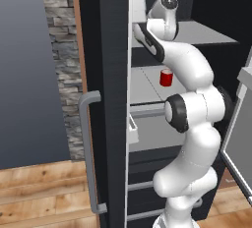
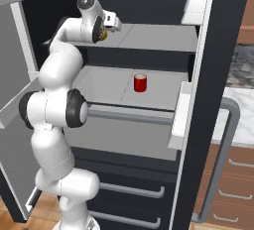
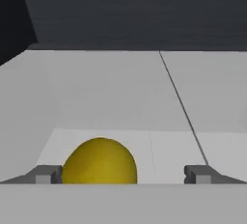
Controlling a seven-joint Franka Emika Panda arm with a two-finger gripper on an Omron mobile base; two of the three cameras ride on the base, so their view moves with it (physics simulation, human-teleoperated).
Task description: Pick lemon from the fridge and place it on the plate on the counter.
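The lemon (image 3: pixel 99 162) lies on the upper light grey shelf (image 2: pixel 149 38) of the open black fridge (image 1: pixel 106 74). In the hand view it sits between my fingertips, close to the left fingertip (image 3: pixel 46 174) and well apart from the right one. My gripper (image 3: pixel 123 175) is open around it. In the right base view the gripper (image 2: pixel 110 26) reaches onto the left part of that shelf, and a sliver of the yellow lemon (image 2: pixel 103 34) shows beside the wrist. The plate is out of view.
A small red can (image 2: pixel 140 83) stands on the shelf below. The fridge doors stand open on both sides, with a long grey bar handle (image 1: pixel 87 148). A strip of the marble counter (image 2: pixel 238 112) over brown drawers shows at the right.
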